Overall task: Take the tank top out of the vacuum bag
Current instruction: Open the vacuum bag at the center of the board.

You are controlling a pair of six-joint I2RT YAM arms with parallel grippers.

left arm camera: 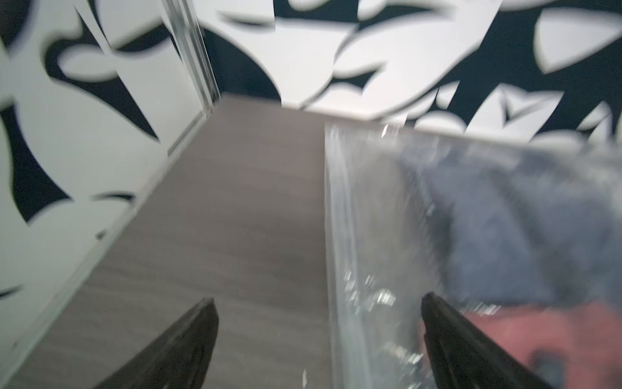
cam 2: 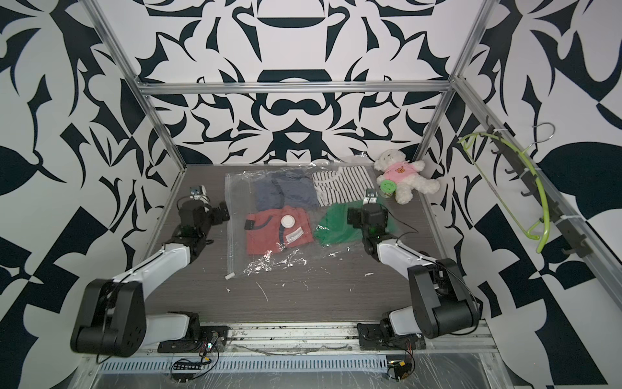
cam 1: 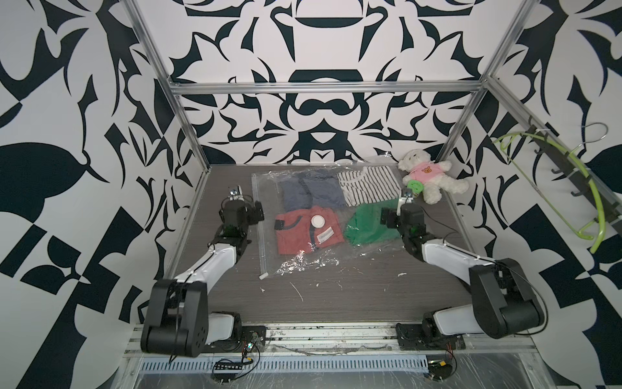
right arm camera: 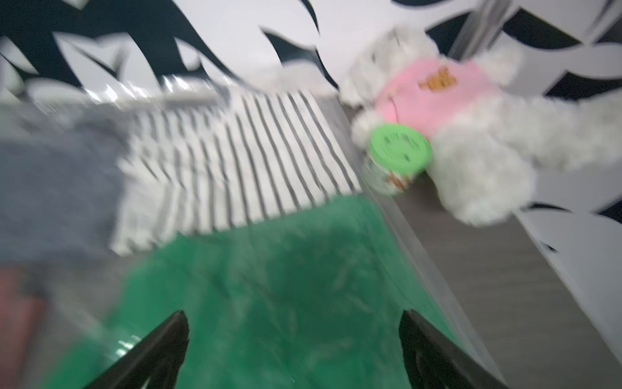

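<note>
Vacuum bag (cam 1: 303, 262) flat | zip edge (cam 1: 261, 242) under left jaws, wide | right jaws wide over green garment (cam 1: 363, 229)

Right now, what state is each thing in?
vacuum bag: flat on table, clothes inside, seal unclear.
slider clip: at zip strip's near end.
left gripper: open, empty.
right gripper: open, empty, over green garment.
teddy bear: lying face up.
hanger: hung on rack.
</note>
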